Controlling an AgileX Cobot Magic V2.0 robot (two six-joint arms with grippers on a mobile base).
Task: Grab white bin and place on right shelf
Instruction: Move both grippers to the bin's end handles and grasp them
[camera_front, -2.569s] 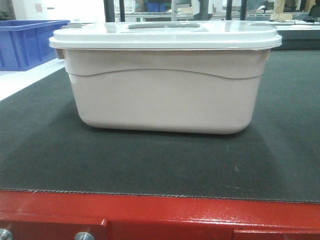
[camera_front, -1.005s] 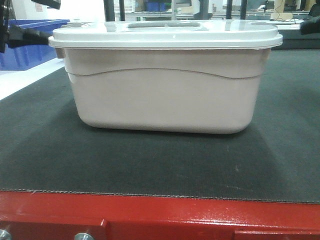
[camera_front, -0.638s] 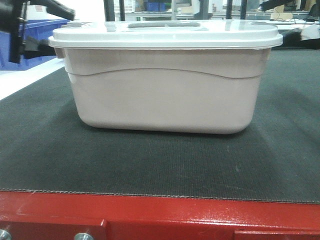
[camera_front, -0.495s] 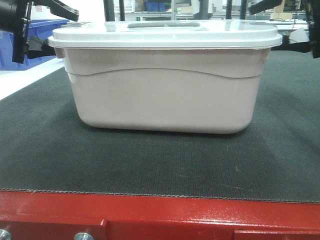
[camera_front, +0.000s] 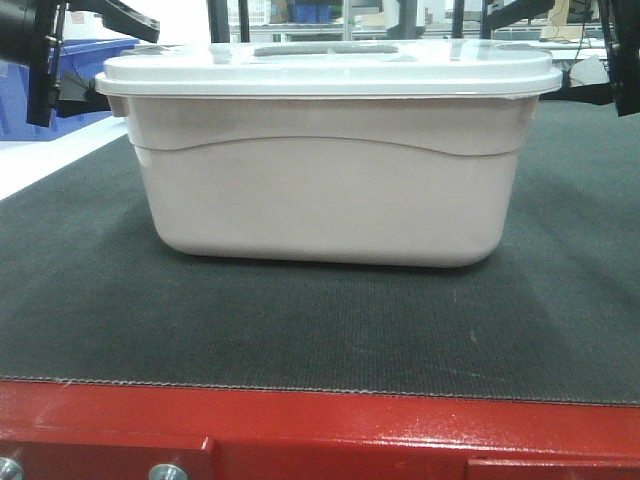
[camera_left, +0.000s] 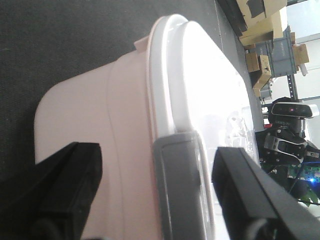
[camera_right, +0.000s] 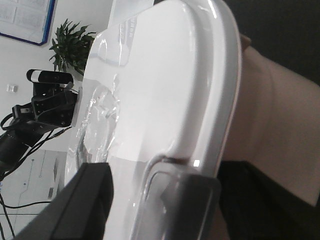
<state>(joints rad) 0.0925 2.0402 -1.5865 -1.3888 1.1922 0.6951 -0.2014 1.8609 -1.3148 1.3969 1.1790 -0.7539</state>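
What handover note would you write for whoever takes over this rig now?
Left gripper: open, fingers either side of the grey clasp on the large pinkish-beige lidded plastic bin.
Right gripper: open, straddling the opposite clasp.
Bin: upright on the dark mat, not lifted.
Done: both arms positioned.
To do: close, lift, place on the shelf, which is out of view.

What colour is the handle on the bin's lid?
Grey handle on a white lid; the front-facing view shows it best.

Lidded, pinkish-beige white bin (camera_front: 325, 190) sits upright on the dark mat (camera_front: 300, 330)
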